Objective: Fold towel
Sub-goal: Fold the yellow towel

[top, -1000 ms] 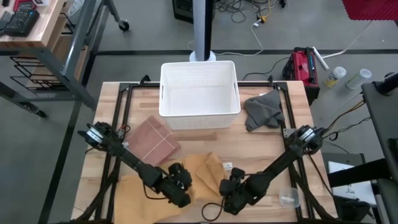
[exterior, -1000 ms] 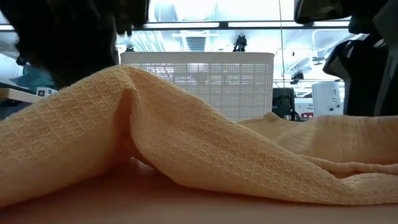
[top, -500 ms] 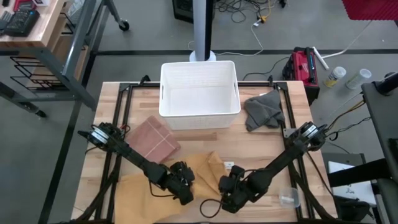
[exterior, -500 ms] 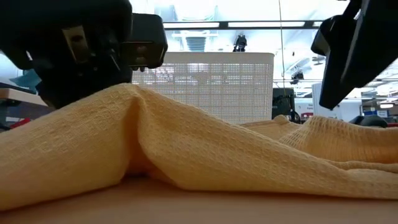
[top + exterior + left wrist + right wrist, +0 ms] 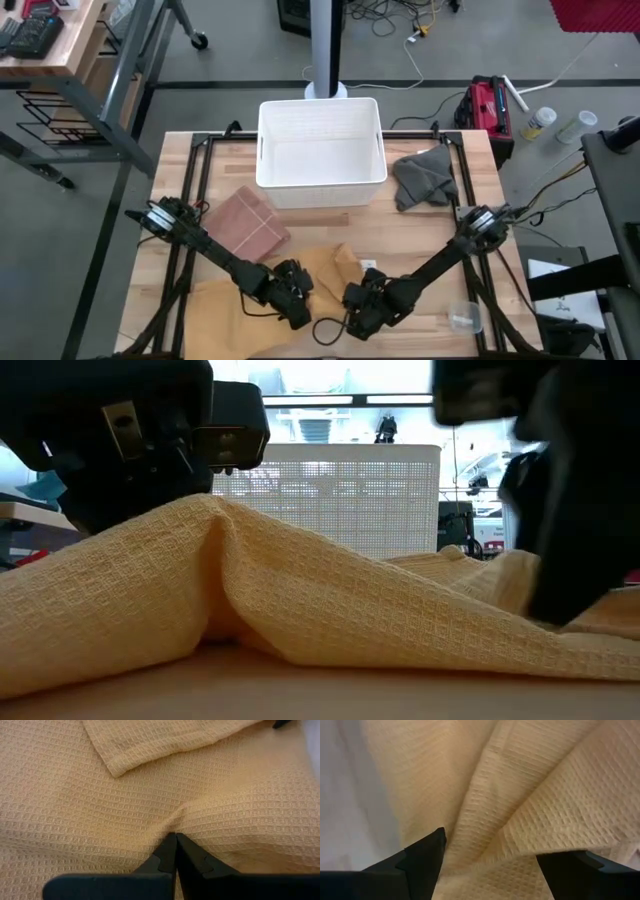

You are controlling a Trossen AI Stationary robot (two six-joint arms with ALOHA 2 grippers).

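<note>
Wooden table point(image 5: 420, 240) carried your yellow towel point(image 5: 325, 270), rumpled at the near edge, below the white basket point(image 5: 321, 140). Your left gripper point(image 5: 175, 851) had its fingers pressed together on a raised pinch of towel. Your right gripper point(image 5: 490, 857) was spread wide over a fold, holding nothing. You risked, I think, a thin one-layer pinch slipping free on a lift, or the right fingers closing on several layers and dragging the cloth into a bunch.
</note>
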